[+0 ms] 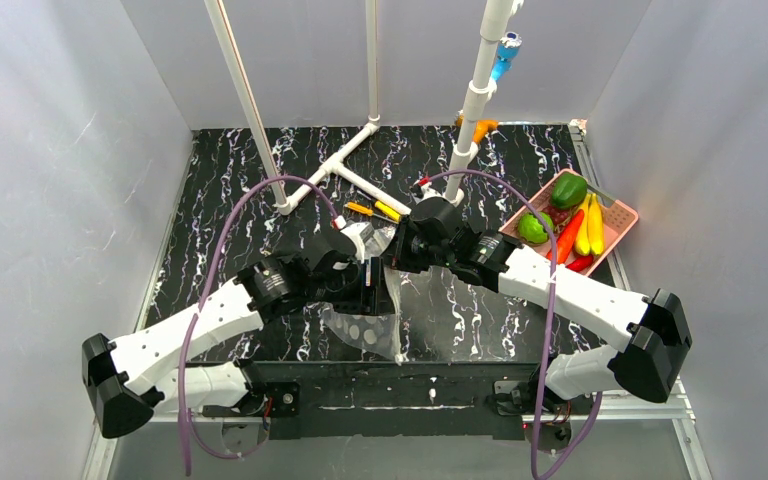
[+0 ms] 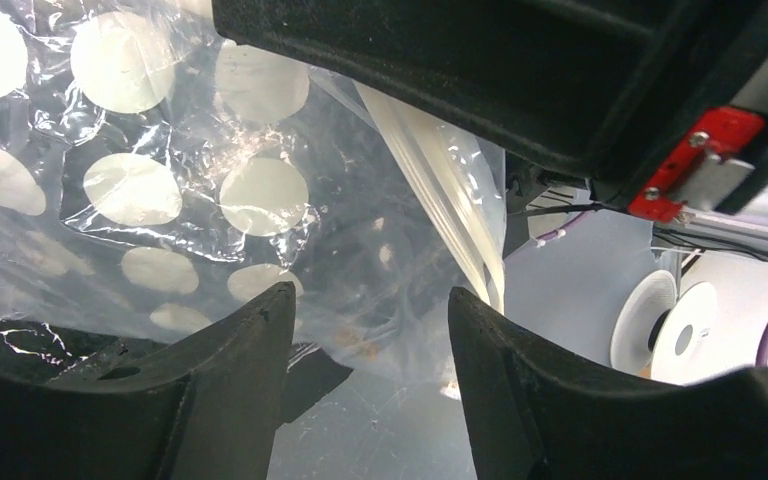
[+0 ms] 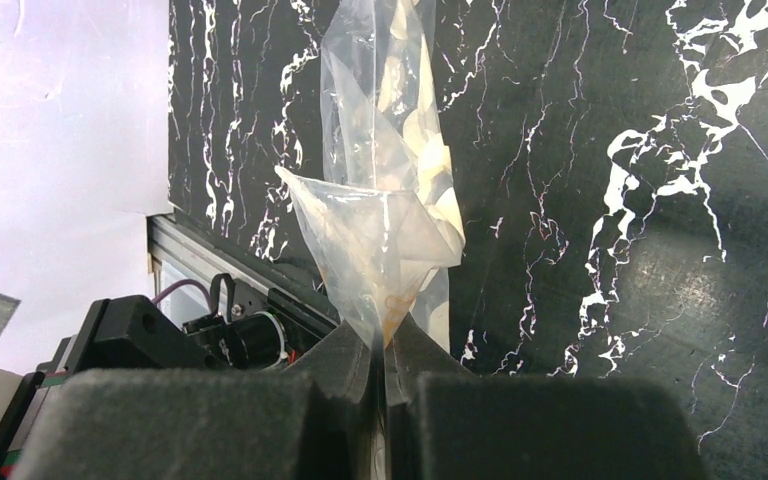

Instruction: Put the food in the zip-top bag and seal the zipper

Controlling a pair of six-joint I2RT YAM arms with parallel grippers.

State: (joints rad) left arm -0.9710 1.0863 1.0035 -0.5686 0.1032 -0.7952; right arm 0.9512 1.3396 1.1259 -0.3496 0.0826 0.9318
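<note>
The zip-top bag [image 1: 365, 322], clear with white dots, hangs crumpled between the two arms above the middle of the table. My right gripper [image 3: 385, 342] is shut on a corner of the bag [image 3: 385, 230], and the film drapes away from its pads. My left gripper [image 2: 370, 300] stands open, with the dotted bag [image 2: 190, 190] just past its fingertips and nothing pinched. The zipper [image 2: 450, 205] shows as a pale strip running down the bag's edge. The food [image 1: 570, 225], green round pieces, yellow bananas and red and orange peppers, lies in a pink basket at the right.
The pink basket [image 1: 624, 214] sits near the right wall. Small yellow and orange-handled tools [image 1: 375, 210] lie behind the grippers. A white pipe frame [image 1: 345, 165] and an upright white post [image 1: 472, 110] stand at the back of the black marbled table [image 1: 230, 200].
</note>
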